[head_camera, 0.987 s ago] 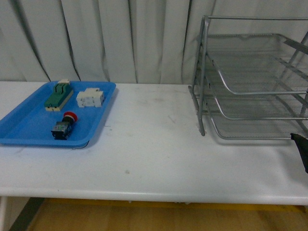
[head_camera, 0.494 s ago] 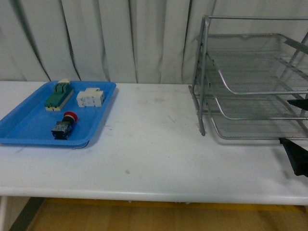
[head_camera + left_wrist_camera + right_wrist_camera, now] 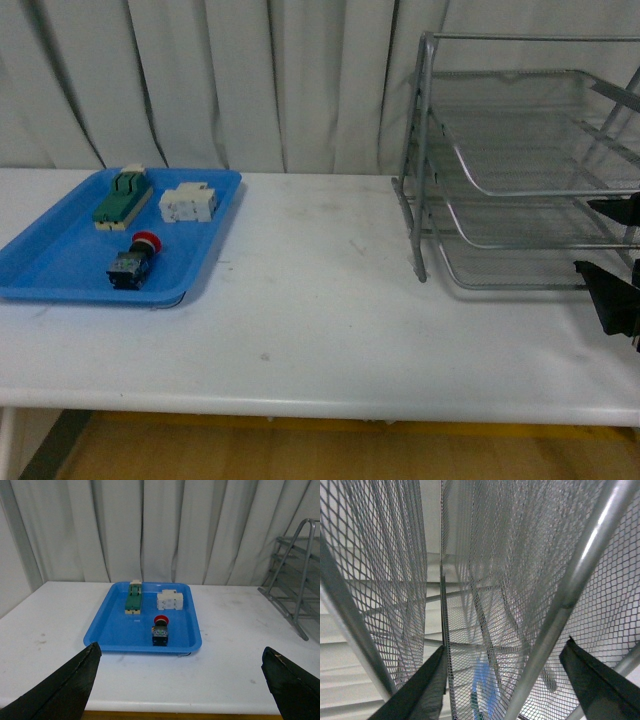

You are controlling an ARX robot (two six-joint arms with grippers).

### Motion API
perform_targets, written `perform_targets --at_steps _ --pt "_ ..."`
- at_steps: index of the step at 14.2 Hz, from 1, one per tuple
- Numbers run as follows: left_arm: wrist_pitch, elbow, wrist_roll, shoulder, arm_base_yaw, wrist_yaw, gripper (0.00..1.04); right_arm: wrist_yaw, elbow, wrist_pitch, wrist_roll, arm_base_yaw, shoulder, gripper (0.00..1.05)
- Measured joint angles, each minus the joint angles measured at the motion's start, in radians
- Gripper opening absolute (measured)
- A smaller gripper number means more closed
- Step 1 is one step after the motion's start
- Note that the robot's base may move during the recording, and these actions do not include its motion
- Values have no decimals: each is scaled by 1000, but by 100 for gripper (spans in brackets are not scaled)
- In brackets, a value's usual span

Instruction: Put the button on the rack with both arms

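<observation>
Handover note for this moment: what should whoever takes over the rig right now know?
Left gripper: open, empty, facing the blue tray from a distance.
Right gripper: open, empty, at the front of the rack.
Button: lying in the tray, untouched; the rack stands at the table's right.
Done: nothing yet.
Left: pick up the button, bring it across, place it on the rack.
</observation>
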Motion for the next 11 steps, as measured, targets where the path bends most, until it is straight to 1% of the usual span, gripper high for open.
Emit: perform_targets --at_steps 3,6,7,11 --pt "0 0 0 0 0 0 98 1 22 -2 -24 0 16 43" --pt "0 0 0 0 0 0 98 2 19 -11 -15 -2 20 7" --pt "0 0 0 0 0 0 98 0 16 -3 13 -6 26 5" --pt "0 0 0 0 0 0 98 -24 -70 18 34 -25 3 5"
